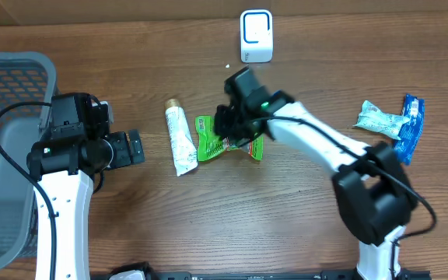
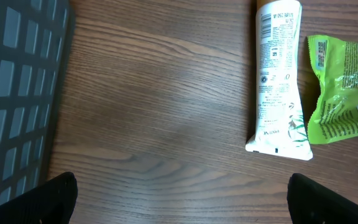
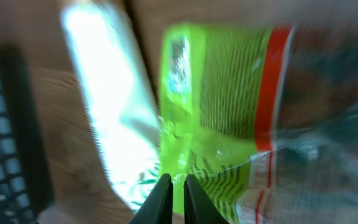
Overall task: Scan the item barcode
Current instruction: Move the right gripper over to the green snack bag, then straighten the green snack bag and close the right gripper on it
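**Q:** Overhead view: where is the item?

**A:** The crinkled green foil packet point(image 1: 206, 141) lies at frame centre on the wood-grain bench point(image 1: 232, 225), just beside a smooth white tube point(image 1: 180, 140). The right jaws are shut above the packet, holding nothing. The left jaws stand wide, holding nothing.

**Q:** Containers and surroundings?

**A:** A grey lattice basket point(image 1: 6, 93) is at far left. A rounded white scanner point(image 1: 256, 35) sits at top centre. Crumpled white point(image 1: 379, 119) and blue point(image 1: 411, 124) packets lie at right.

**Q:** Left wrist view?

**A:** The printed tube point(image 2: 278, 81) is at upper right with its flat crimped end lowest, and the packet point(image 2: 344, 87) is at the right edge. Black fingertips point(image 2: 48, 202) occupy the lower corners.

**Q:** Right wrist view?

**A:** Blurred. The closed fingertips point(image 3: 163, 196) hover over the red-striped packet point(image 3: 229, 106).
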Available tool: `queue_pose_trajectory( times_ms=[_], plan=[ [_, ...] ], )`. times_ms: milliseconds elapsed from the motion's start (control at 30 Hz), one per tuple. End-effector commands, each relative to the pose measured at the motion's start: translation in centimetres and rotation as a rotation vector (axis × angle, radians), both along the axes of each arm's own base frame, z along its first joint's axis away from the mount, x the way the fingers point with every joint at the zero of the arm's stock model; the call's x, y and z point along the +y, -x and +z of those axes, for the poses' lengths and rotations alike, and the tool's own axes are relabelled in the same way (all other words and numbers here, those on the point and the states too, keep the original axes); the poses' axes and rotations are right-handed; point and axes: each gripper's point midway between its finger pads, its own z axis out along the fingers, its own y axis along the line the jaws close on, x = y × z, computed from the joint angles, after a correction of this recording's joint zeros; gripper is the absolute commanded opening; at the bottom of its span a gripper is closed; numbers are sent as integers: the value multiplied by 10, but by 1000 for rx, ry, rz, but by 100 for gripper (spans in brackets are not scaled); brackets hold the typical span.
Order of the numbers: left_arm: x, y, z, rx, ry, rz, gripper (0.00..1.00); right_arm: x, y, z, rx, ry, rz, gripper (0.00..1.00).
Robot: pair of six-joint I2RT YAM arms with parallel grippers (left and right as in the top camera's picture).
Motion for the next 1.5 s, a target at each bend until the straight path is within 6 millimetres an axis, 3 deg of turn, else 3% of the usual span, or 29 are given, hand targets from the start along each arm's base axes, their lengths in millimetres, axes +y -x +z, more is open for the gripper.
queue_pose_trajectory(
  times_ms=[0,133,267,400,633,700,833,933,1033,1167,1333,1467],
  plan=[
    [-2,0,1,-4,1,-22,100,2,15,-22,58,46,-4,11],
    [-2,0,1,-4,1,-22,100,-10,25,-31,72,116,38,18],
    [-2,0,1,-4,1,-22,100,-42,26,-41,103,221,31,25],
    [-2,0,1,-4,1,-22,100,-67,25,-40,151,216,68,32],
    [-2,0,1,-4,1,-22,99,-134,3,-40,138,250,144,62],
    [-2,0,1,-4,1,-22,100,-150,-7,-31,138,224,147,70],
    [-2,0,1,-4,1,-22,100,-165,-29,9,97,123,137,78],
    [-2,0,1,-4,1,-22,100,-171,-48,44,21,80,112,84],
    [-2,0,1,-4,1,-22,99,-168,-51,47,-2,77,120,90],
    [-2,0,1,-4,1,-22,100,-145,-44,30,24,79,150,100],
    [-2,0,1,-4,1,-22,100,-115,-33,-1,87,128,108,100],
    [-2,0,1,-4,1,-22,99,-113,-25,-31,121,270,30,100]
  ],
)
